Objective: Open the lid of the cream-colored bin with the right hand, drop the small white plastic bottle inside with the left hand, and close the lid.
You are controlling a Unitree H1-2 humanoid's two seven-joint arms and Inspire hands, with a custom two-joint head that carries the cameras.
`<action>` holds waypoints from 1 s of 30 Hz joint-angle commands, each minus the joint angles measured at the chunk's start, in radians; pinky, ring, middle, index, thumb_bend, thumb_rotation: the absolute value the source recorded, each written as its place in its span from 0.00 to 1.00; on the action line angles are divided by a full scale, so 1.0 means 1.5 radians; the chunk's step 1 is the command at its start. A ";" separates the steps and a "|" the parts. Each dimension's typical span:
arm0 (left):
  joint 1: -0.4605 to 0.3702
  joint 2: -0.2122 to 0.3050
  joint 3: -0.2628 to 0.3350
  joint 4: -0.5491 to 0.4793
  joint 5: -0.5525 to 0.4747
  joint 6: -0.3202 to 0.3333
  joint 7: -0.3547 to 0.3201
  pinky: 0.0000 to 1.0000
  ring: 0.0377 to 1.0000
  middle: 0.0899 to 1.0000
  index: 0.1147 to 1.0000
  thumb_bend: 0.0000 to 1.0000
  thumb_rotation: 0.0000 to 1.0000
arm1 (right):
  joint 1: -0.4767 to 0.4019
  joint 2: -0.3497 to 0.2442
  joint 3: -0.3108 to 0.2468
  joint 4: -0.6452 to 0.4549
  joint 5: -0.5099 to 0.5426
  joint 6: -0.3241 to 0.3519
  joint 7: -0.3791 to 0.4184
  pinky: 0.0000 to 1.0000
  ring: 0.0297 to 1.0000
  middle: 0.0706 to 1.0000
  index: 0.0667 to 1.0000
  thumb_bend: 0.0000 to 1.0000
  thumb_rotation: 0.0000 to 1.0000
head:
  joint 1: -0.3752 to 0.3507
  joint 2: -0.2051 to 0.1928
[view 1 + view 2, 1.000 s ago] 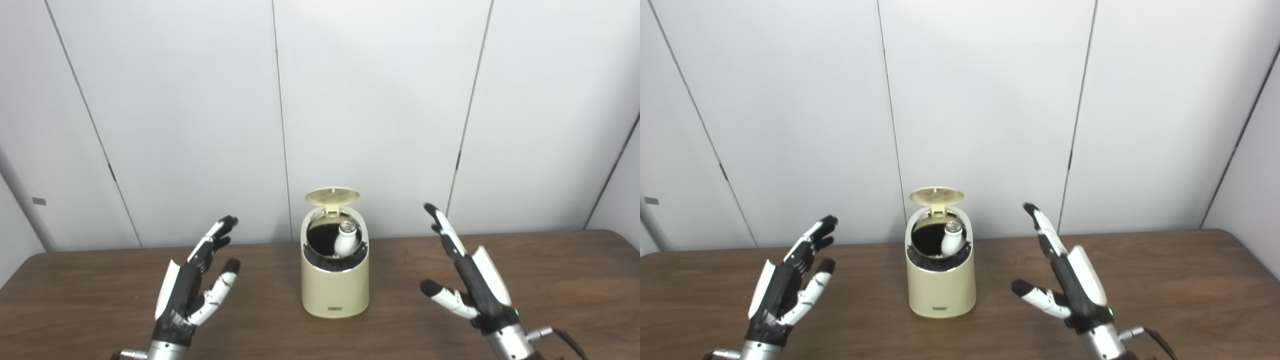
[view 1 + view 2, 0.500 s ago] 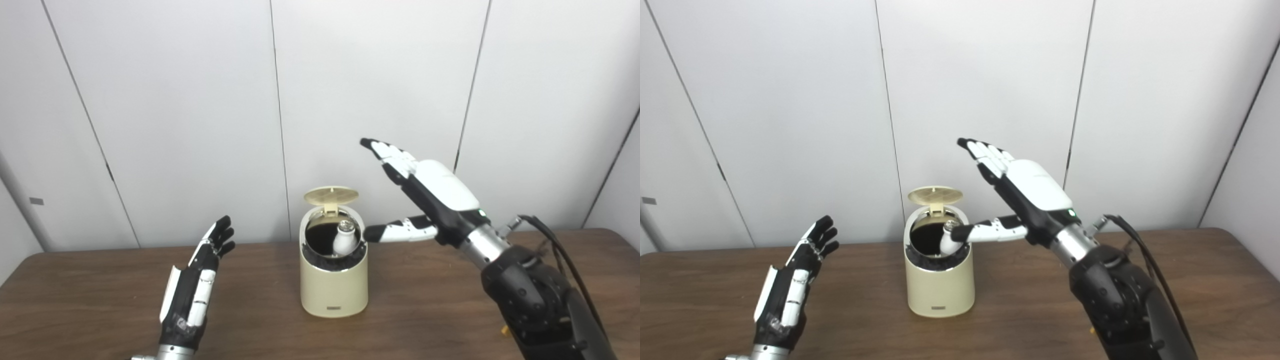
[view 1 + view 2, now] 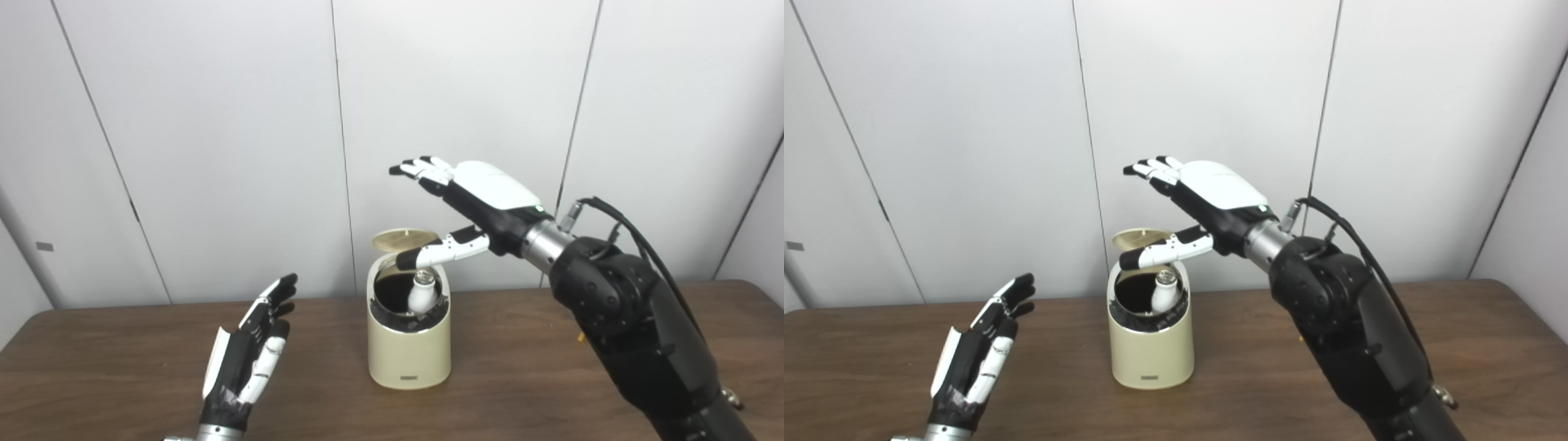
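Note:
The cream-colored bin (image 3: pixel 408 349) stands mid-table with its round lid (image 3: pixel 401 240) raised at the back. The small white plastic bottle (image 3: pixel 422 291) leans inside the dark opening, cap up. My right hand (image 3: pixel 471 202) hovers open above the bin, palm down, fingers spread above the lid. Its thumb crosses in front of the lid's right side; contact is unclear. My left hand (image 3: pixel 248 355) stays open and empty, low over the table to the left of the bin.
The brown wooden table (image 3: pixel 551 380) runs across the whole width, with white wall panels (image 3: pixel 214 122) right behind it. My bulky black right forearm (image 3: pixel 637 331) slants over the table's right half.
My right hand moved left and up, from right of the bin to directly above the lid, and the lid looks tilted further forward. My left hand shifted only slightly.

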 commanded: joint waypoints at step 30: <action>-0.013 0.007 0.001 -0.036 0.042 -0.015 0.063 0.81 0.84 0.82 0.79 0.47 0.88 | 0.023 -0.006 0.047 -0.029 -0.029 0.074 0.073 1.00 1.00 0.92 0.88 0.96 0.88 | 0.000 0.009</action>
